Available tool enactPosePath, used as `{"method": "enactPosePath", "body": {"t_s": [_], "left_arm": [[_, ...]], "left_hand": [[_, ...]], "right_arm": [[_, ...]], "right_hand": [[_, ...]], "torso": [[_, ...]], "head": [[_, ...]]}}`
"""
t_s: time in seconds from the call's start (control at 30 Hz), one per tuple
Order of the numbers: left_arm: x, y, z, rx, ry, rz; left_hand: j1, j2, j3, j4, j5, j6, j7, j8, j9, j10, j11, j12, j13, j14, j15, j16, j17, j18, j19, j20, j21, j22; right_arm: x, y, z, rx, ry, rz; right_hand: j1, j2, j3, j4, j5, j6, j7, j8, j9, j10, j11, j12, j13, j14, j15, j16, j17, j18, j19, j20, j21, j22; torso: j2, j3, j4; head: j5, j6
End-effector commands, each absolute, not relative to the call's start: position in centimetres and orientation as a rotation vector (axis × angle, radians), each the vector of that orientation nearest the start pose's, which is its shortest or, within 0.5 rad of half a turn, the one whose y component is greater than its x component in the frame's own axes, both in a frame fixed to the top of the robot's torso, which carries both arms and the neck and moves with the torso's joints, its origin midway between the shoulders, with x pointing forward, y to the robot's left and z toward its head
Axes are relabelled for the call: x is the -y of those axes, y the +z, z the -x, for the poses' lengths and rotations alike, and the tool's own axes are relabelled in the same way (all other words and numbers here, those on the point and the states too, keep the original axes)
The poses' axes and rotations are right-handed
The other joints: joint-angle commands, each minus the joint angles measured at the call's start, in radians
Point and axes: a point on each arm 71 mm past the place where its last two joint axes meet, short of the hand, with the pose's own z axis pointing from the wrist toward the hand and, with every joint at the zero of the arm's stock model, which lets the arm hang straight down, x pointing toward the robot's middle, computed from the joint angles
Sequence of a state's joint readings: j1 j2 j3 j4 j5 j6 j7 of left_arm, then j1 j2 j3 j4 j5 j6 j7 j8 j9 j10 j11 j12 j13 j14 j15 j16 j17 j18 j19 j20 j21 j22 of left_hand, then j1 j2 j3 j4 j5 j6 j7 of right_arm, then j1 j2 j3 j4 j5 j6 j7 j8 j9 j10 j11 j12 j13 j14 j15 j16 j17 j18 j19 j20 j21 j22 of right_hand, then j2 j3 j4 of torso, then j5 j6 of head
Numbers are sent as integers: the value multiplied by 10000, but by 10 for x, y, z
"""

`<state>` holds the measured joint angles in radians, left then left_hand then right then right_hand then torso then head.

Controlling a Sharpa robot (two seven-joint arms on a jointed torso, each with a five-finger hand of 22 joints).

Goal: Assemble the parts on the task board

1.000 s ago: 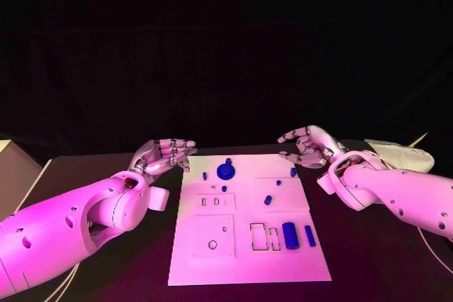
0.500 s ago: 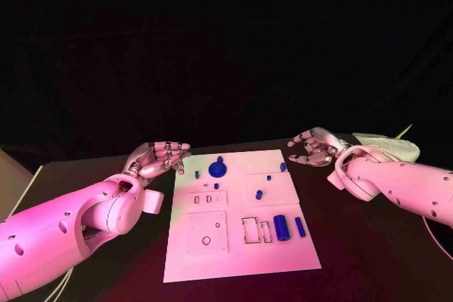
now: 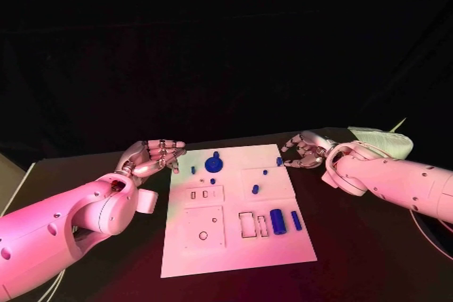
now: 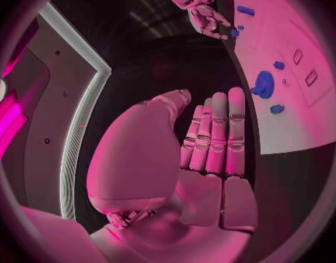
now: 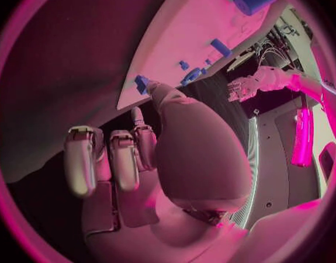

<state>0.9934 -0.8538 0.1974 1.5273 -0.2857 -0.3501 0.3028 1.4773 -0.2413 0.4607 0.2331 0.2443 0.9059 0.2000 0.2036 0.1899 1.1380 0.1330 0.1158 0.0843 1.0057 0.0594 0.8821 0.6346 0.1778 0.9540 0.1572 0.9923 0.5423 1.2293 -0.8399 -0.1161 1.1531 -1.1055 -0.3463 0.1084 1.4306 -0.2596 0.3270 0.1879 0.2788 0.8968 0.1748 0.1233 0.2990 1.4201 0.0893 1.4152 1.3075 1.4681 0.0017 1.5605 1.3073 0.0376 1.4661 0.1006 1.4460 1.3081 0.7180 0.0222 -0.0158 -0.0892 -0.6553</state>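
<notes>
The white task board (image 3: 238, 259) lies in the middle of the table. A round blue knob (image 3: 213, 164) stands near its far left corner, with small blue parts around it. A blue cylinder (image 3: 277, 221) and a blue bar (image 3: 295, 220) lie near the right edge. My left hand (image 3: 151, 156) hovers palm down just left of the far left corner, its fingers straight and side by side (image 4: 215, 137), holding nothing. My right hand (image 3: 304, 150) is at the far right corner with fingers loosely curled. Its thumb tip (image 5: 158, 91) is right beside a small blue part (image 5: 142, 82), which is not pinched.
A pale bundle (image 3: 382, 141) lies on the table behind my right forearm. Thin cables (image 3: 429, 223) run along the right side. The board has several cut-out slots (image 3: 247, 225) and a raised square plate (image 3: 203, 227).
The camera has shifted. Relative to the board, my right hand has come down and closer to the small blue part at the far right corner. My left hand has kept its pose.
</notes>
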Motion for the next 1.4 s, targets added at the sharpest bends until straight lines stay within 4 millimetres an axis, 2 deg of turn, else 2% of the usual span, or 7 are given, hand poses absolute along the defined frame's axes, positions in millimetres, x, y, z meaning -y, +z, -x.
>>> {"method": "enactPosePath", "body": {"t_s": [0.03,0.23,0.33,0.63,0.83,1.07,1.4], "left_arm": [[-218,-190,-481,-14303,-14744,9914],[-219,-190,-481,-14306,-14722,9915],[-220,-189,-480,-14305,-14713,9915],[-221,-189,-480,-14298,-14684,9920],[-221,-189,-480,-14304,-14676,9920],[-222,-189,-479,-14319,-14666,9924],[-224,-189,-479,-14320,-14629,9930]], "left_hand": [[-70,13,-16,-54,-51,-58,6,48,16,-96,-2,-6,-9,71,4,67,8,71,-19,-35,68,15],[-70,13,-16,-54,-51,-58,6,48,16,-96,-2,-6,-9,71,4,67,8,71,-19,-35,68,15],[-70,13,-16,-54,-51,-58,6,48,16,-96,-2,-6,-9,71,4,67,8,71,-19,-35,68,15],[-78,24,-16,-51,-51,-54,11,57,22,-118,4,-6,-9,82,7,82,10,70,-14,-33,82,19],[-80,38,-11,-48,-49,-49,12,64,25,-123,4,-3,-8,86,8,88,11,70,-11,-32,88,21],[-80,46,-8,-48,-48,-46,12,68,28,-125,4,1,-6,88,8,92,11,70,-10,-31,93,22],[-80,46,-8,-48,-48,-46,12,68,28,-125,4,1,-6,88,8,92,11,70,-10,-31,93,22]], "right_arm": [[318,-211,-536,-17036,5373,-1596],[315,-212,-537,-16988,5359,-1587],[313,-212,-537,-17008,5414,-1549],[310,-213,-537,-17137,5402,-1447],[308,-213,-539,-17067,5326,-1482],[303,-215,-541,-17192,5358,-1392],[298,-225,-538,-17417,5363,-1256]], "right_hand": [[68,-25,-69,-7,-15,-83,6,-42,-15,105,-4,68,1461,1008,81,75,2562,-39,499,74,74,1372],[70,-4,-74,-2,-10,-80,6,-37,-13,127,-2,92,1479,1011,83,79,2574,-50,518,76,112,1413],[72,17,-78,2,-6,-71,6,-28,-11,142,-1,107,1489,1014,85,84,2587,-54,526,78,127,1429],[82,94,-86,11,3,43,-9,58,16,262,-12,237,1582,1027,84,103,2635,-73,563,83,199,1507],[59,255,49,50,26,264,-52,214,58,417,-53,400,1697,1027,55,103,2635,-97,610,64,290,1606],[87,440,421,18,-104,537,-189,379,83,582,-168,566,1818,1027,-50,103,2635,-112,639,-15,349,1674],[68,453,557,-14,-186,620,-252,428,84,657,-223,639,1874,1027,-115,103,2635,-117,649,-71,369,1699]], "torso": [[14,-28,-17],[37,-33,13],[38,-47,-14],[47,-48,-20],[66,-43,-12],[86,-51,-8],[100,-48,-8]], "head": [[-44,-41],[-77,-69],[-44,-77],[-38,-105],[-51,-103],[-35,-132],[9,-191]]}}
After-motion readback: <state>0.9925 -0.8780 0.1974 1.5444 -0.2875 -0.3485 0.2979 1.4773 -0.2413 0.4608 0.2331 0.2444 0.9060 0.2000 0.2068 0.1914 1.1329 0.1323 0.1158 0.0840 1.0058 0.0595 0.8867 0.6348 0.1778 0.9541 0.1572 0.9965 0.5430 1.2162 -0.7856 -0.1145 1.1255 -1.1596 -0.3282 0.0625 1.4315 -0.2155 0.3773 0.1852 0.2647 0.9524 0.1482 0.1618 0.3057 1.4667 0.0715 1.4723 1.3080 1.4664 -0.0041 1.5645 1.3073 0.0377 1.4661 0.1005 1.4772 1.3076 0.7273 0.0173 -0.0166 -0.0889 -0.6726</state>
